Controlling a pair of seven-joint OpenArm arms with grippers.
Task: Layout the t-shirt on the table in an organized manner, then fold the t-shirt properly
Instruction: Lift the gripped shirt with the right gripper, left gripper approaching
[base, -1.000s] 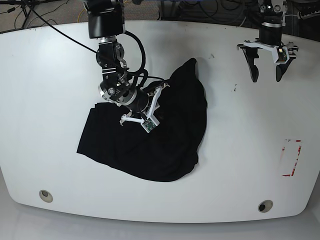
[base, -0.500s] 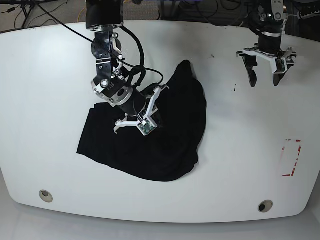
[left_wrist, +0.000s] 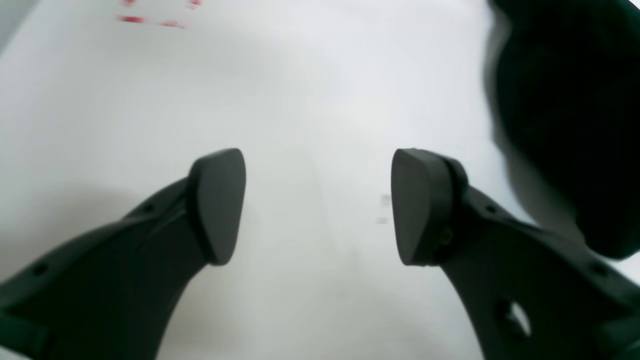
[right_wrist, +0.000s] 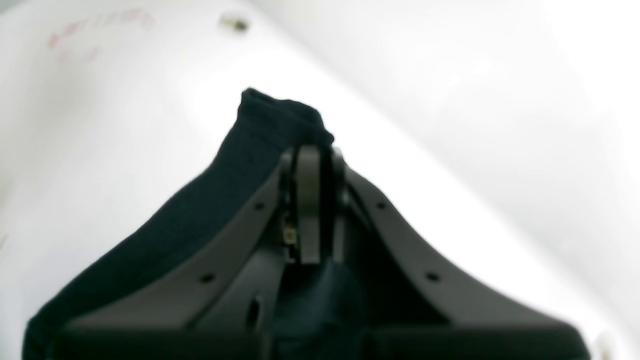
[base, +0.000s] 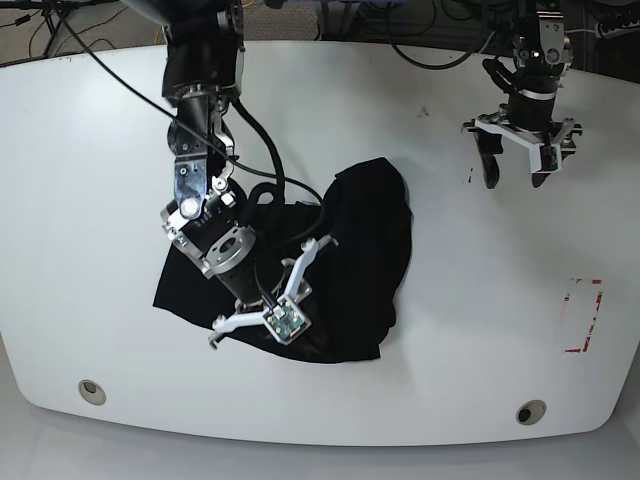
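T-shirt (base: 365, 260): black cloth, crumpled in a heap near the middle of the white table (base: 90, 150), one fold pinched between the pressed-together fingers of the right claw (right_wrist: 314, 150), whose arm reaches over the heap's near-left part in the base view. Left claw (base: 517, 165): fingers spread wide with nothing between them, above bare table near the far edge, well apart from the shirt. Red tape marks (base: 585, 315): on the table toward its other end.
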